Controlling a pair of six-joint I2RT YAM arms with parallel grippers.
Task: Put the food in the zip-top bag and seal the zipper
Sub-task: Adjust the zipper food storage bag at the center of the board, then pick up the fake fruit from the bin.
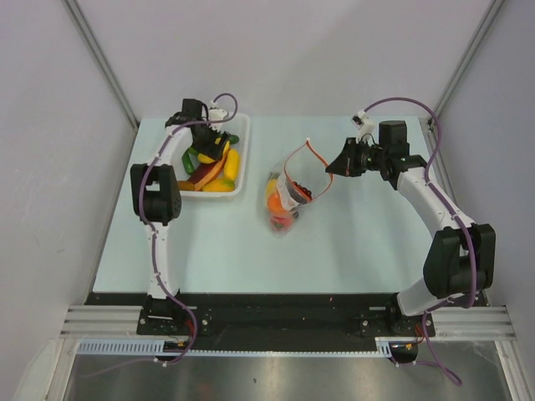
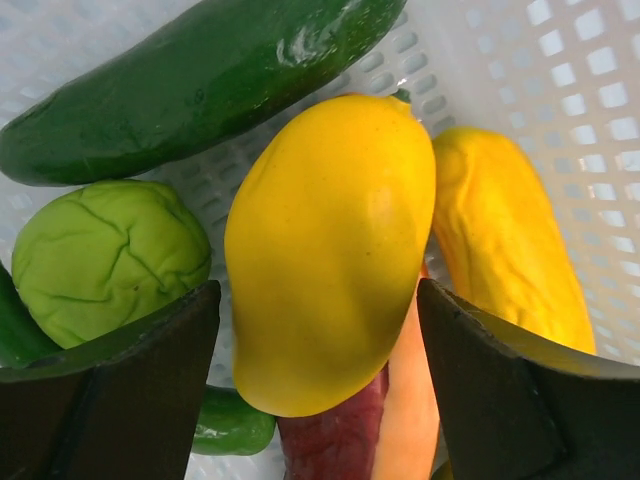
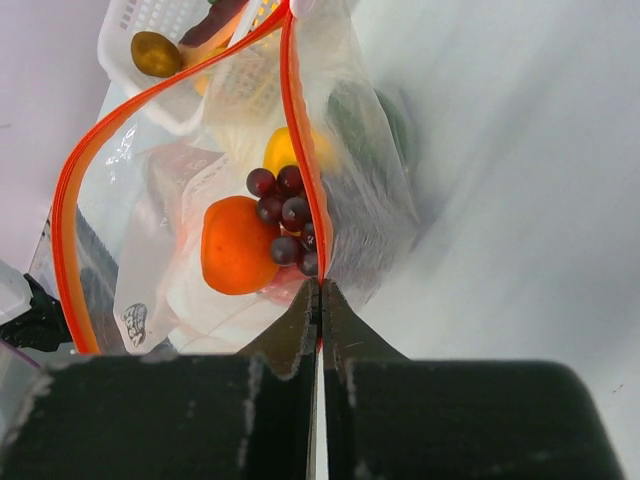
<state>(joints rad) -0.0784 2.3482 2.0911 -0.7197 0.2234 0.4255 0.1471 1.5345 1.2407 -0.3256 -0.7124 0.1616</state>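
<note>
My left gripper [image 2: 318,330] is open over the white tray [image 1: 244,164], its fingers on either side of a yellow mango [image 2: 330,250]. Beside it lie a green cucumber [image 2: 190,85], a light green round vegetable [image 2: 105,255], a yellow corn-like piece [image 2: 510,245] and a dark red piece [image 2: 335,445]. My right gripper [image 3: 320,290] is shut on the red-orange zipper [image 3: 300,150] of the clear zip-top bag [image 1: 288,196], holding its mouth raised and open. Inside the bag are an orange fruit [image 3: 235,245], dark purple grapes [image 3: 285,215] and a yellow piece [image 3: 280,150].
The tray stands at the table's back left, with the left arm [image 1: 159,196] reaching over it. The bag lies mid-table, with the right arm [image 1: 435,209] to its right. Grey walls close in both sides.
</note>
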